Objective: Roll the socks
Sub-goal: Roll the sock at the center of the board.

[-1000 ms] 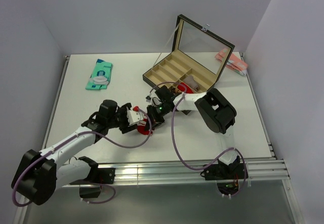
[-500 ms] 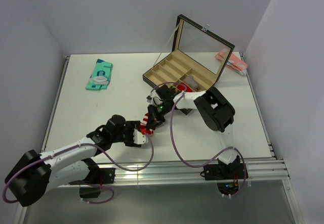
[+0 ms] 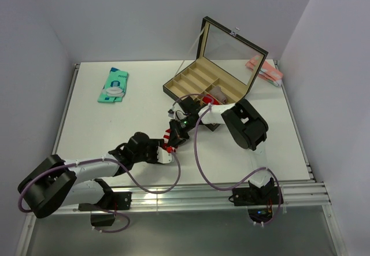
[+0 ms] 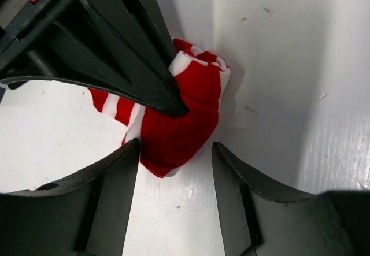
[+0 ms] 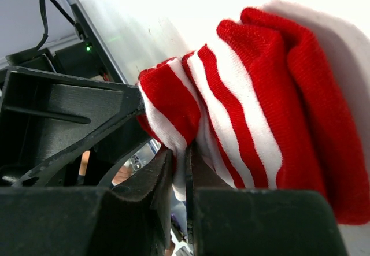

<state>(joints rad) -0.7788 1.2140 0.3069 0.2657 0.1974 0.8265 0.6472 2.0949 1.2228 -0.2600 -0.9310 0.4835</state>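
Right gripper (image 5: pixel 178 166) is pinching the striped sock (image 4: pixel 191 111), only half rolled. I'm holding left gripper (image 4: pixel 175 149) open at its edge. More socks are showing at the back.

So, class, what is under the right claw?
The striped sock, bunched and pinched by the right claw. White table shows around it, and the left claw stands open at the sock's red end. Anything beneath the sock is covered.

Probably lab: walled white test table (image 3: pixel 115 123).
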